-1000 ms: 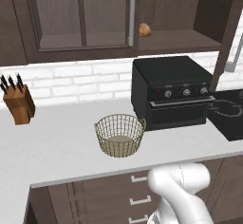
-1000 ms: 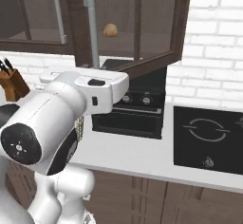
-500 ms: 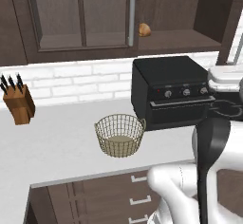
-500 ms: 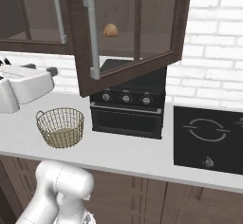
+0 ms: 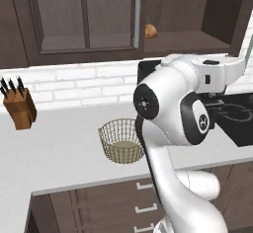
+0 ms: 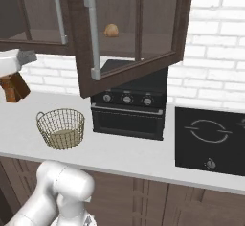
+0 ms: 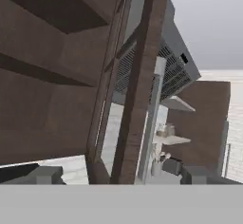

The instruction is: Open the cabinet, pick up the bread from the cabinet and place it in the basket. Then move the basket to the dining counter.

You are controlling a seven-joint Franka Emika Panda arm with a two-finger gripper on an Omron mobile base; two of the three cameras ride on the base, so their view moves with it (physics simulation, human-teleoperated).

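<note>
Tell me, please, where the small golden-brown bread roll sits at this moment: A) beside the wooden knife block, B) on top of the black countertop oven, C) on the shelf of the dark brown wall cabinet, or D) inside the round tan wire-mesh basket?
C: the small golden-brown bread roll rests on the shelf of the dark brown wall cabinet, behind its open glass door, while the round tan wire-mesh basket on the worktop below holds nothing.

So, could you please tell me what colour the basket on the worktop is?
The basket is tan-gold wire mesh with a beige base, clearest in the right base view.
</note>
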